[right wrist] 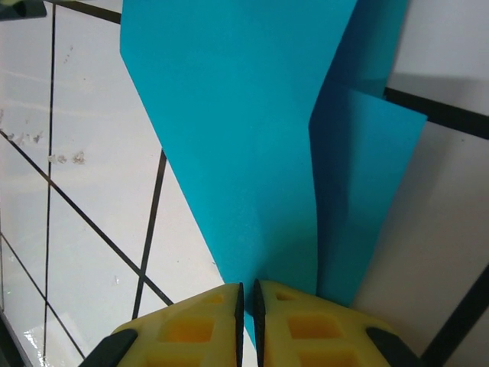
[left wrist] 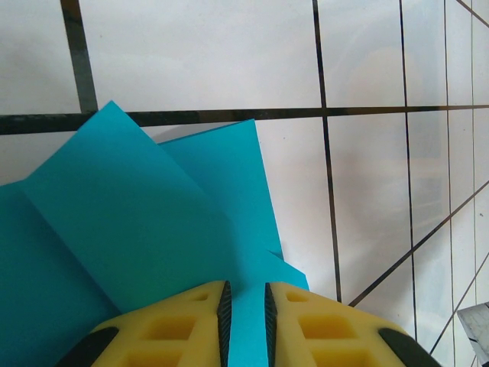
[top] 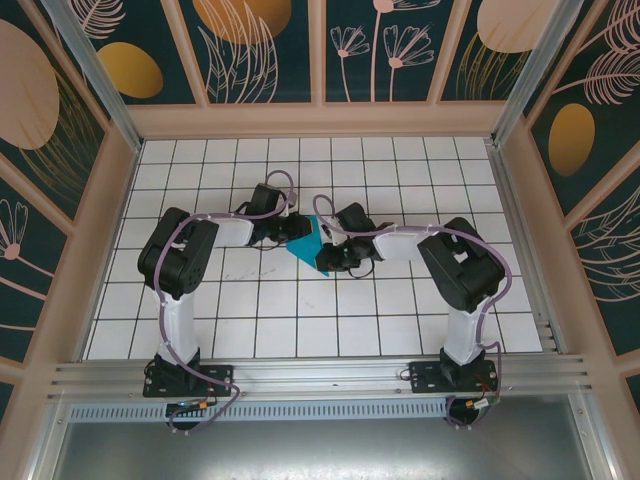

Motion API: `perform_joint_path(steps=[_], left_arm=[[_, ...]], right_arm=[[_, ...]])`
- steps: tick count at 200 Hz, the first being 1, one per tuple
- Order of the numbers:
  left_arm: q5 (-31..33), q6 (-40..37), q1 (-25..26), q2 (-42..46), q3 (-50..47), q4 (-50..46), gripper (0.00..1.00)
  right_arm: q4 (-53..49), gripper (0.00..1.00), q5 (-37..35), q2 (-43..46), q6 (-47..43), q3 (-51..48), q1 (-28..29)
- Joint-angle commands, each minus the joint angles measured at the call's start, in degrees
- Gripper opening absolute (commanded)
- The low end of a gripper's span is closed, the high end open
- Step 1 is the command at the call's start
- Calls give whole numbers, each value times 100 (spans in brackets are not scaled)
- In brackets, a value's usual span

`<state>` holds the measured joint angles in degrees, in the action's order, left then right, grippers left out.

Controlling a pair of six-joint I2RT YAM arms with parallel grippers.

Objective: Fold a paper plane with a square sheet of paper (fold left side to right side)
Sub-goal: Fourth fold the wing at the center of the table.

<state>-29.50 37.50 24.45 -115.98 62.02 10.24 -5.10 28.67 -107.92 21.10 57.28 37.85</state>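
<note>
The white tiled table with dark grid lines (top: 400, 320) lies flat under both my wrists, and I stay low over it so a fold has something firm to be pressed against. Between my two hands sits the cyan-teal sheet of thin paper (top: 305, 245), already in overlapping layers rather than a plain square. It fans out just ahead of my left gripper (left wrist: 245, 294) and rises away in front of my right gripper (right wrist: 247, 294). Each hand is low over the sheet — left jaws close together with a strip of paper running between them, right jaws almost touching on a lower corner. I judge two hands are needed so one can steady the paper while the other works the fold. My yellow fingertips (right wrist: 306, 321) are slightly open over the layered paper.
</note>
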Motion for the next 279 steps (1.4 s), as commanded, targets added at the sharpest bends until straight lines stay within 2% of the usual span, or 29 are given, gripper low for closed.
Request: perform_joint_path(steps=[1,87,144,187,209,245,279], left_arm=[[402,-164,-5,-281,-186,-672,24],[436,-177,-2,-293,-146,-743,24],[427,-172,-2,-253,-146,-752,23],[418,-148,-4,-198,-164,-721,23],[416,-133,-2,-193,-172,-699,23],[387,-111,-6,-206,-159,-666,23],[373,-112,-4,-206,-157,-673,23]], right_arm=[[-1194,17,-286,69,-173,-165,80],[-1344,16,-212,345,-172,-507,157],[-1498,7,-205,713,-194,-459,136],[-992,6,402,1238,-18,-145,-20],[-493,5,631,936,193,73,-87],[-196,4,342,175,281,534,-125],[-178,3,122,-185,295,627,-229]])
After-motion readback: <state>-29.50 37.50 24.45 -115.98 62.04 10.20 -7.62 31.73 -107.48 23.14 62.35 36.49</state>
